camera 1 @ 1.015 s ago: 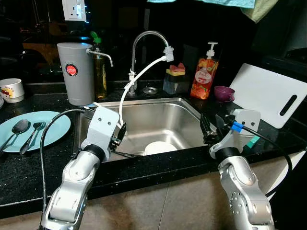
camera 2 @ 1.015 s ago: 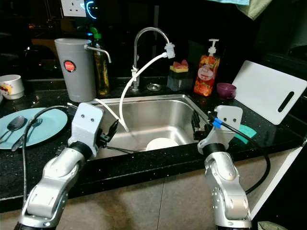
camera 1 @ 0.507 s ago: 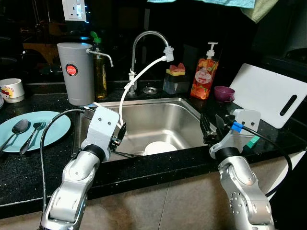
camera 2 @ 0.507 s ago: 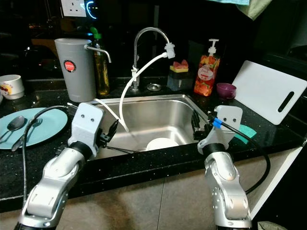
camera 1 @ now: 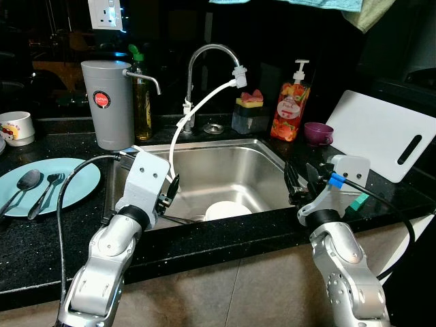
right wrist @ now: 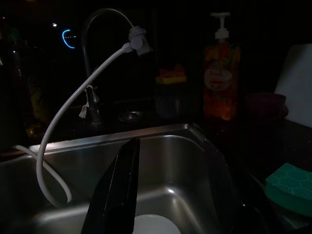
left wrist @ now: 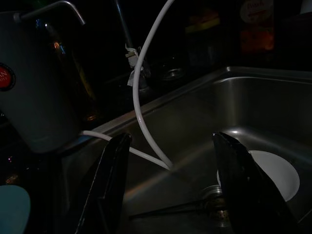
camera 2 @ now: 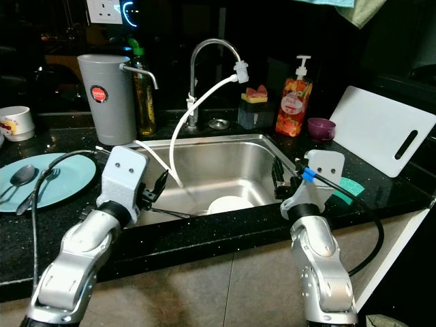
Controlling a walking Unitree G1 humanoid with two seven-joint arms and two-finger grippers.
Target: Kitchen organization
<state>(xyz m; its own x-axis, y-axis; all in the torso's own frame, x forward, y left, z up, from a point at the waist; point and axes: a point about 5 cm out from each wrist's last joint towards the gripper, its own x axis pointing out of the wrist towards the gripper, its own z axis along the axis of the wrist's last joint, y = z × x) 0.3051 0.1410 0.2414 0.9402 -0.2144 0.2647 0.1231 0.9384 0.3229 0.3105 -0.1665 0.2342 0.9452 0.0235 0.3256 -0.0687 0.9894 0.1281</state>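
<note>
My left claw (camera 1: 172, 193) sits at the sink's (camera 1: 255, 149) near left edge, centre-left of the head view, fingers spread wide with nothing between them. My right claw (camera 1: 300, 180) sits at the sink's right edge, centre-right, fingers parted and empty too.

In the basin, lower centre, lies a white plate (camera 1: 228, 210), with a thin utensil (camera 1: 182, 219) on the basin floor just to its left. A white hose (camera 1: 194, 112) runs from the tap (camera 1: 208, 51) at upper centre down into the basin.

At far left on the black counter (camera 1: 34, 238) lies a blue plate (camera 1: 78, 182) holding a spoon and a fork (camera 1: 27, 180). Above it stands a mug (camera 1: 15, 127), and a grey jug (camera 1: 105, 102) stands at upper left. A soap bottle (camera 1: 291, 102) stands upper right of the sink, with a purple bowl (camera 1: 318, 132) and white board (camera 1: 381, 133) further right. A green sponge (right wrist: 288, 187) lies near my right claw.
</note>
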